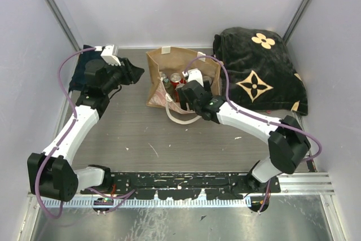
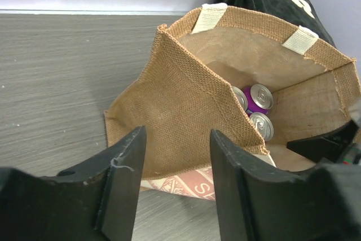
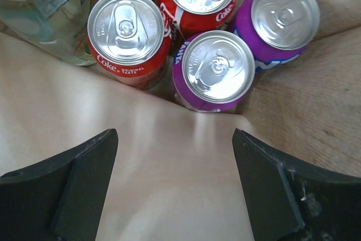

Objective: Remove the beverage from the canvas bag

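Beverage cans sit upright inside the canvas bag [image 1: 177,60], packed close together at its bottom. The grey desk [image 1: 141,134] carries everything. A black blanket [image 1: 259,77] with tan flower marks lies heaped at the back right corner, just beside the bag's right wall. The bag stands open-mouthed at the back middle of the desk, and one cream loop handle [image 1: 183,118] droops over its front onto the desk. A dark navy cloth [image 1: 79,69] lies at the back left, partly under the left arm.

The left end effector [image 1: 135,73] hovers just outside the bag's left side, its fingers spread wide and gripping nothing; the left wrist view shows the woven side panel between them. The right end effector [image 1: 186,91] hangs over the front rim of the bag, aimed down into it, also released and empty, with the pale inner wall [image 3: 169,156] between its fingers.

Below it, two red Coke cans [image 3: 128,26] stand touching two purple cans [image 3: 213,66], and part of a third red can shows at the frame's top edge. A clear bottle [image 3: 39,4] stands against the left red can.
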`<state>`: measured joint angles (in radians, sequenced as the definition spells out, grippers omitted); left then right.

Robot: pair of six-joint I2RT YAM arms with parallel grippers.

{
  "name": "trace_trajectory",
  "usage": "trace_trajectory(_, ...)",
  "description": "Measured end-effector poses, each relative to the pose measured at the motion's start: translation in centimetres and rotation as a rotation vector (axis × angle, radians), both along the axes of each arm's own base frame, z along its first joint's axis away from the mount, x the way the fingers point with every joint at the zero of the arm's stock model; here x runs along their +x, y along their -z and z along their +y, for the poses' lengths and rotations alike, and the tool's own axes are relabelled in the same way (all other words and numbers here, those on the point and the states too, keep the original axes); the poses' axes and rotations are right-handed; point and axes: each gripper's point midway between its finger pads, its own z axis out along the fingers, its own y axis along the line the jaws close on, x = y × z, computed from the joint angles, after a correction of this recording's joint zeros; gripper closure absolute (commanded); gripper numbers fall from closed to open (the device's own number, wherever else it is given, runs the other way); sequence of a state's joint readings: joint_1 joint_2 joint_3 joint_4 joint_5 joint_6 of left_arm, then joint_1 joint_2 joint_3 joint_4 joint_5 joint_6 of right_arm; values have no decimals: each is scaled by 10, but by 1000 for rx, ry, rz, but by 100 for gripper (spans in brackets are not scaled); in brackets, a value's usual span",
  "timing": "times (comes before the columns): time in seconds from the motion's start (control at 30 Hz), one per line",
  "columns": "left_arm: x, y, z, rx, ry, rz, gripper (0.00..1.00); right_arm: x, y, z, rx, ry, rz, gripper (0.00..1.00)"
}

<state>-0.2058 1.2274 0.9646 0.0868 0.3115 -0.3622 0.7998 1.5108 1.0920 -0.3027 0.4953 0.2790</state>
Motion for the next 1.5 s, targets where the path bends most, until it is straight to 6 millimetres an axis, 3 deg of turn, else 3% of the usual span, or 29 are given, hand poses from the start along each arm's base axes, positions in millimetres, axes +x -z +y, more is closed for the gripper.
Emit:
trace_trajectory(0.17, -4, -2, -6, -2, 43, -5, 20, 3, 30, 9, -48, -25, 53, 11)
trace_trajectory(0.37, -12, -5, -22, 27, 110, -17, 19, 7, 62, 20, -103, -46, 112, 11)
trace_trajectory(0.7, -27, -7, -46, 25, 216, -26, 16, 12, 61, 49, -152, -108, 109, 11)
trace_trajectory(1.07, -38, 4, -65, 103, 269, -40, 17, 15, 64, 60, -164, -121, 106, 11)
trace_trajectory(1.27, -41, 33, -70, 205, 274, -4, 28, 14, 63, 60, -165, -114, 100, 11)
trace_trajectory(1.5, -39, 66, -54, 289, 203, 44, 80, 15, 61, 59, -160, -89, 90, 11)
